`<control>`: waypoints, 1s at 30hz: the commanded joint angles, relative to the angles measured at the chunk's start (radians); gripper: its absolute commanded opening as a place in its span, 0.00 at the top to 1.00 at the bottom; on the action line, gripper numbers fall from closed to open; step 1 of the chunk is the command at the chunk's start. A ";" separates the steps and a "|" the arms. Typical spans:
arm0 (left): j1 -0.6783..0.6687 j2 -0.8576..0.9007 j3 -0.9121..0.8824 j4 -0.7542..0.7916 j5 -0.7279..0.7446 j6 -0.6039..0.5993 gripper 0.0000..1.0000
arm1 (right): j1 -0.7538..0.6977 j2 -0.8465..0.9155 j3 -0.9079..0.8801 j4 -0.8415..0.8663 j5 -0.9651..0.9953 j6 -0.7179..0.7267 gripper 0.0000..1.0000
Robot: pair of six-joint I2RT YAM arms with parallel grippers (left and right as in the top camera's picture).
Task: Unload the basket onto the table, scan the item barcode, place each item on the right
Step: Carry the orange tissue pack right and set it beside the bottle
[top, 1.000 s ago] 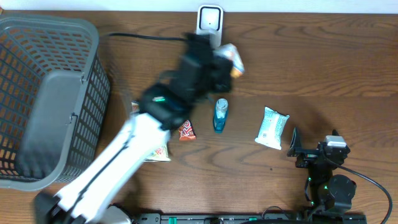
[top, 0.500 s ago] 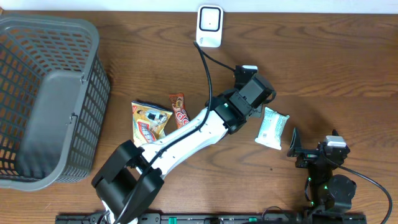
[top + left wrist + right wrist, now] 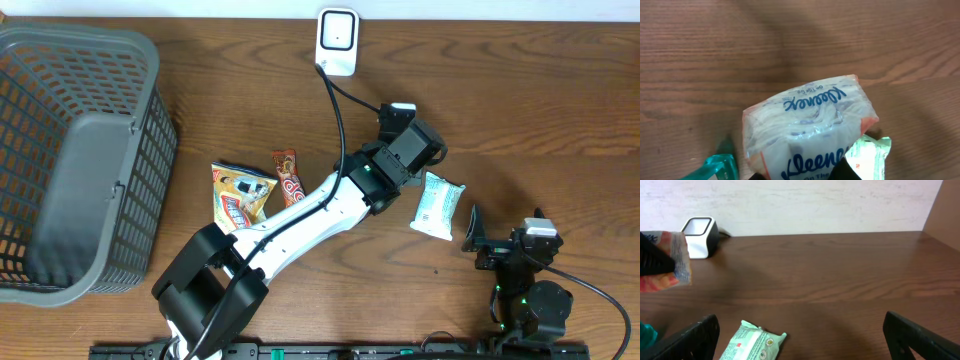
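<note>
The basket [image 3: 90,150] stands at far left, with two snack packets [image 3: 243,192] beside it. A second ago my left gripper [image 3: 408,148] was up by the scanner [image 3: 338,40]. Now it has swung down and right, well away from it, so I judge the scan pass is done. My fingers are clamped on the tissue pack [image 3: 810,125], which hangs over the table just beside the green wipes pack [image 3: 438,205]. My right gripper [image 3: 800,322] rests spread wide, holding nothing.
</note>
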 commanded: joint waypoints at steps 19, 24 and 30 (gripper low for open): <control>-0.044 -0.150 -0.018 -0.105 0.013 0.017 0.92 | 0.008 -0.005 -0.003 0.000 -0.002 -0.011 0.01; -0.109 -0.139 -0.023 -0.143 0.009 0.009 0.92 | 0.008 -0.005 -0.003 0.000 -0.002 -0.011 0.01; -0.149 -0.066 -0.041 -0.164 -0.063 -0.095 0.92 | 0.008 -0.005 -0.003 0.000 -0.002 -0.011 0.01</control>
